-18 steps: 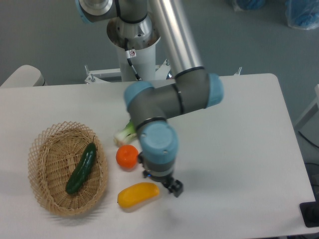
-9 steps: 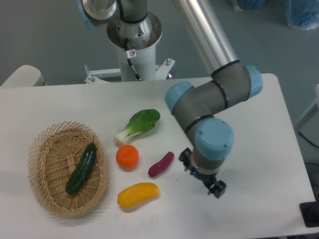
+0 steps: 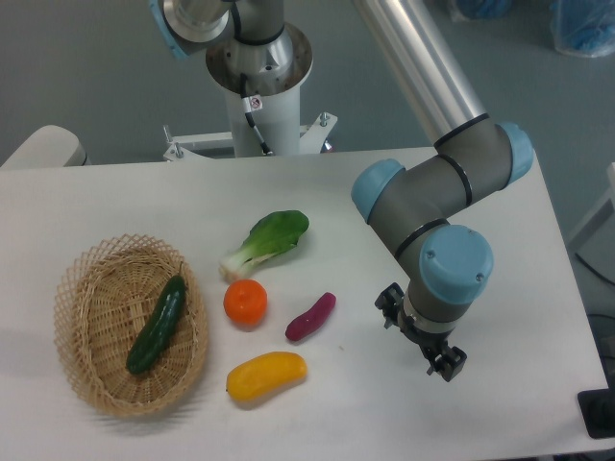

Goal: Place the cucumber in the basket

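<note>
**Q:** Fingers (image 3: 444, 366): what state should you read?

**A:** You see them at the lower right, low over the bare table (image 3: 500, 211), gripping nothing. They stand wide apart, fully open.

**Q:** Where does the cucumber (image 3: 158, 325) lie from the gripper (image 3: 437, 357)?

**A:** Well apart, far to the left in the camera view. Its long axis runs diagonally, upper end to the right. It rests inside the basket (image 3: 79, 274), and nothing else lies in there.

**Q:** What sits between?

**A:** You pass the purple piece (image 3: 310, 317), the orange (image 3: 245, 302), the yellow vegetable (image 3: 266, 376) and the bok choy (image 3: 266, 242). All lie outside the basket. Judge the placement complete; no further grasp appears needed.
</note>
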